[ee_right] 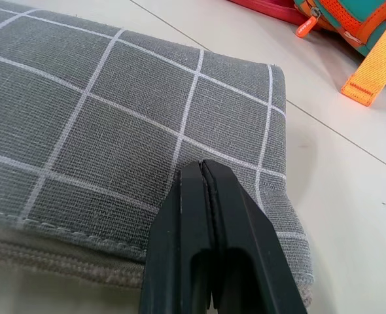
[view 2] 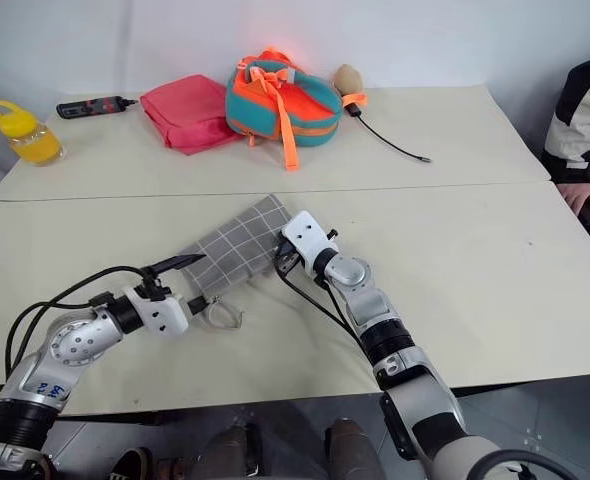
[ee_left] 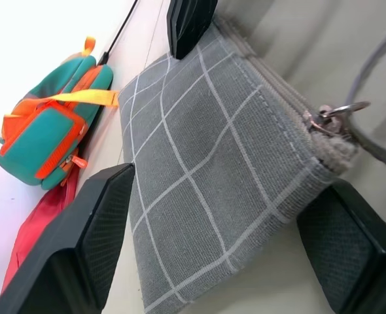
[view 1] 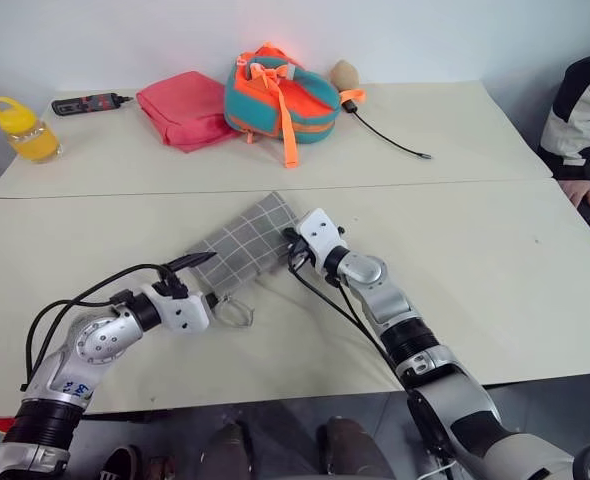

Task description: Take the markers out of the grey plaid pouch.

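The left gripper [view 1: 203, 280] is closing its fingers around the near end of the grey plaid pouch [view 1: 245, 243], lying mid-table near the seam, while the right gripper [view 1: 293, 250] is pressing closed fingers onto its far side.

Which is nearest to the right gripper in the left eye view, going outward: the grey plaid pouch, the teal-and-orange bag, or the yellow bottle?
From the right gripper:
1. Grey plaid pouch, right at its fingertips.
2. Teal-and-orange bag, on the far table.
3. Yellow bottle, far left corner.
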Tool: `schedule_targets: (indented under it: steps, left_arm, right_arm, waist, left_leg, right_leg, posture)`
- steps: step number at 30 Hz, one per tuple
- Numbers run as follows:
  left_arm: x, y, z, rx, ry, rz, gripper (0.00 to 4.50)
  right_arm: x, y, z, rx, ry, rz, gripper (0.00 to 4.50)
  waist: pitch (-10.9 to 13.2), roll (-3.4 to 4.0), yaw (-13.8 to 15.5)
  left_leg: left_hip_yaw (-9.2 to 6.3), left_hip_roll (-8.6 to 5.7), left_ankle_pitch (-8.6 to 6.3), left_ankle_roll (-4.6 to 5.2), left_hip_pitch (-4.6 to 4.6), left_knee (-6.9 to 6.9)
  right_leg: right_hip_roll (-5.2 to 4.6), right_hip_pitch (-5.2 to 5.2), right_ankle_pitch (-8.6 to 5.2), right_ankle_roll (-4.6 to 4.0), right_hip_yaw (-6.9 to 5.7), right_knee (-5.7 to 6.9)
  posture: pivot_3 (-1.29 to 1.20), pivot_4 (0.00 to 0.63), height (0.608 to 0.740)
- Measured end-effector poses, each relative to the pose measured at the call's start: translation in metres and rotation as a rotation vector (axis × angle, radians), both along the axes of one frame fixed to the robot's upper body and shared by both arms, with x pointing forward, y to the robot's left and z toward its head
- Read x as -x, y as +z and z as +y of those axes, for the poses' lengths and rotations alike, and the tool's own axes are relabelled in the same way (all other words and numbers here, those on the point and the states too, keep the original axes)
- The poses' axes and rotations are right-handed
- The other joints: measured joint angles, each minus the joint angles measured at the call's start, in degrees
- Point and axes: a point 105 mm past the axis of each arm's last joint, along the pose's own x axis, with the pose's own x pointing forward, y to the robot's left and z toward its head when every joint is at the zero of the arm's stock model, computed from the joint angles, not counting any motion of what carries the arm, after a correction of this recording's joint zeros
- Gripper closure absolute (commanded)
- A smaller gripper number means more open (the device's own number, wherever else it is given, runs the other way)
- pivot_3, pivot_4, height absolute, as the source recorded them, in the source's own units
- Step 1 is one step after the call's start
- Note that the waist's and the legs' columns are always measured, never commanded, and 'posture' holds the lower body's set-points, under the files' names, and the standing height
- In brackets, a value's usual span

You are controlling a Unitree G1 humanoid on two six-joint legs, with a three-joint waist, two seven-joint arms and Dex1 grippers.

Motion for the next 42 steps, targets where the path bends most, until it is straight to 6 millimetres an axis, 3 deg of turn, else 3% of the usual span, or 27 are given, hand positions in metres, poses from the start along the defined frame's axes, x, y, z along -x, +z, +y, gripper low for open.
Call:
schedule_targets:
  steps: [5,11,17,20,23,26,30,34,42]
  left_arm:
    - [-0.001,-0.007,-0.003,0.027,0.014,0.04,2.77]
    - [-0.003,0.001,0.0,0.055,0.034,0.037,4.49]
    - [-0.003,0.003,0.001,0.076,0.035,0.075,4.49]
    - [-0.003,0.004,-0.001,0.071,0.029,0.075,4.49]
    - [-0.004,0.005,-0.006,0.068,0.03,0.062,4.5]
    - [-0.006,0.005,-0.01,0.067,0.031,0.053,4.5]
    - [-0.008,0.006,-0.019,0.053,0.013,0.043,4.5]
    - [-0.009,0.007,-0.026,0.039,0.007,0.028,4.5]
    - [-0.008,0.008,-0.031,0.033,0.006,0.019,4.5]
  right_arm:
    - [0.0,0.0,0.0,0.0,0.0,0.0,4.5]
    - [0.001,0.0,-0.002,-0.001,-0.001,-0.006,4.5]
    - [0.005,0.002,-0.01,0.001,0.008,0.0,4.5]
    - [0.014,0.01,-0.011,-0.106,0.062,0.082,4.5]
    - [0.037,0.028,-0.006,-0.207,0.209,0.173,3.93]
    - [0.057,0.044,-0.003,-0.244,0.308,0.221,2.99]
    - [0.098,0.035,0.005,-0.217,0.46,0.411,1.72]
    - [0.122,0.01,0.018,-0.168,0.514,0.569,1.72]
    - [0.114,0.01,0.039,-0.248,0.454,0.64,1.72]
  waist:
    - [0.0,0.0,0.0]
    - [-0.09,0.16,-0.01]
    - [-0.09,0.17,-0.07]
    - [-0.09,0.17,0.06]
    - [-0.09,0.17,0.45]
    - [-0.09,0.17,0.9]
    - [-0.1,0.17,1.79]
    - [-0.1,0.17,1.88]
    - [-0.1,0.16,1.82]
  left_leg:
    - [0.0,0.0,0.0,0.0,0.0,-0.01]
    - [-0.01,0.0,-0.01,-0.01,0.01,-0.04]
    - [-0.02,0.0,-0.05,-0.04,0.0,-0.09]
    - [-0.08,0.01,-0.07,-0.06,-0.01,-0.18]
    - [-0.17,0.02,-0.08,-0.04,-0.05,-0.24]
    - [-0.16,0.01,-0.1,-0.01,-0.05,-0.22]
    - [-0.15,0.01,-0.16,0.11,-0.06,-0.23]
    - [-0.11,-0.06,-0.27,0.3,-0.08,-0.17]
    - [-0.09,-0.05,-0.27,0.21,-0.1,-0.13]
  right_leg:
    - [0.0,-0.01,0.0,0.0,-0.01,0.0]
    - [-0.01,-0.01,0.0,0.0,0.01,-0.03]
    - [0.01,-0.04,0.0,0.01,0.05,-0.1]
    - [0.02,-0.08,0.0,0.02,0.07,-0.14]
    - [0.0,-0.09,0.02,0.04,0.07,-0.22]
    - [0.01,-0.04,0.02,0.04,0.07,-0.33]
    - [-0.01,0.05,0.02,0.04,0.08,-0.56]
    - [-0.01,0.08,0.02,0.04,0.1,-0.65]
    - [0.0,0.07,0.04,0.06,0.11,-0.68]
  posture:
    - [0.0,0.15,0.74]
    - [0.0,0.15,0.74]
    - [0.0,0.15,0.74]
    - [0.0,0.15,0.74]
    - [0.0,0.15,0.74]
    - [0.0,0.15,0.74]
    - [0.0,0.15,0.74]
    - [0.0,0.15,0.74]
    - [0.0,0.15,0.74]
